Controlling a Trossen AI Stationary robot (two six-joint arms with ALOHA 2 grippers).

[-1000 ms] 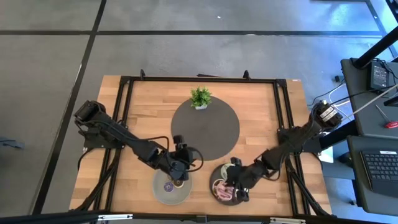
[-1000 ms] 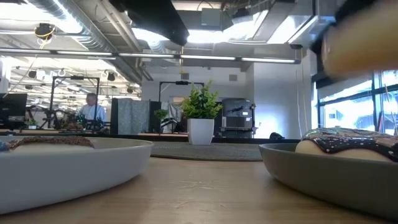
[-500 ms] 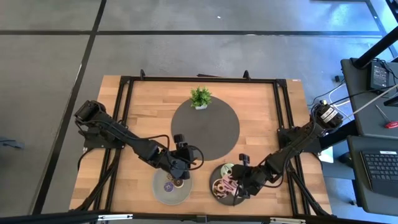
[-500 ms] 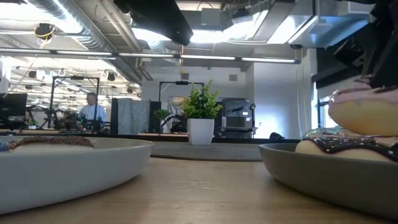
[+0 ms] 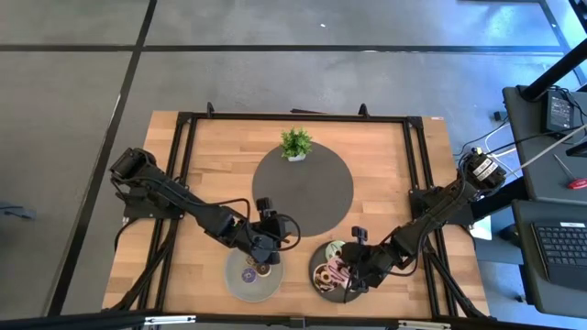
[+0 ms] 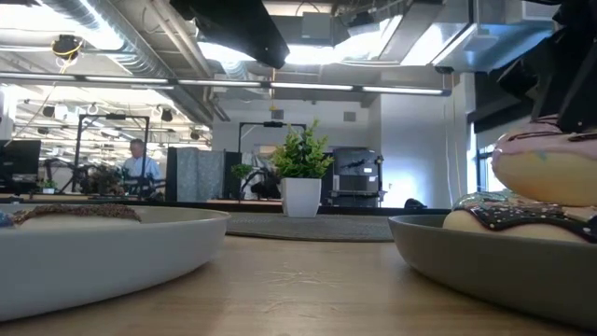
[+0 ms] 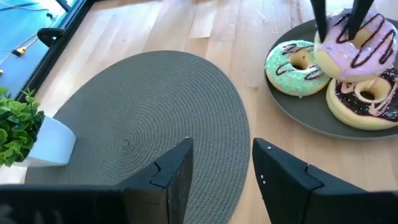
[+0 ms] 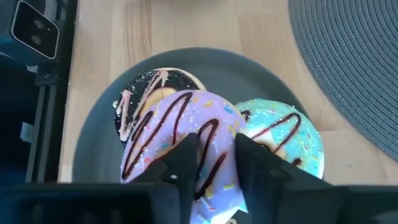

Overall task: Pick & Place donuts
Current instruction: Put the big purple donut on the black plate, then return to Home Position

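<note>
On the pale wood tabletop [image 5: 385, 183] lies a round woven grey placemat [image 7: 149, 124], flanked at the near edge by two smooth grey plates, the left plate [image 5: 240, 284] and the right plate [image 8: 93, 155]. The right tool [image 8: 211, 155] pinches the glossy purple donut [image 8: 168, 140], striped with chocolate, through its hole, apparently to set it down above the green donut [image 8: 283, 134] and chocolate donut [image 8: 140, 93] resting there. The left tool [image 7: 221, 171] hovers part open and empty over the placemat's near edge.

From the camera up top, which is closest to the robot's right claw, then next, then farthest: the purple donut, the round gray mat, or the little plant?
1. Purple donut: in the right gripper, over the right plate.
2. Round mat: mid-table.
3. Plant: on the mat's far edge.
</note>
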